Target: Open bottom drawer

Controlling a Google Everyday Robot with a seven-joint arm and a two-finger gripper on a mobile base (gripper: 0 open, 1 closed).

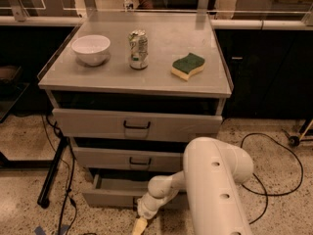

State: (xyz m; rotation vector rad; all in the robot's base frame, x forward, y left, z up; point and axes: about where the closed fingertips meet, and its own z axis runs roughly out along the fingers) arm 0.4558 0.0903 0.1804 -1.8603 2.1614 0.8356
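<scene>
The bottom drawer (pixel 110 199), lowest in the cabinet (pixel 146 89), stood partly out, with its grey tray showing behind the front. Most of the pull seemed done, with perhaps some travel left. The claw (pixel 140 224) hung low at the picture's bottom edge, just in front of the drawer's front. I could not tell how wide it was, or whether it gripped anything.

The cabinet top (pixel 161 40) carries a white bowl (pixel 91 49), can (pixel 138 49), green sponge (pixel 188 66); pincer (pixel 139 225) low near the floor (pixel 24 180).
</scene>
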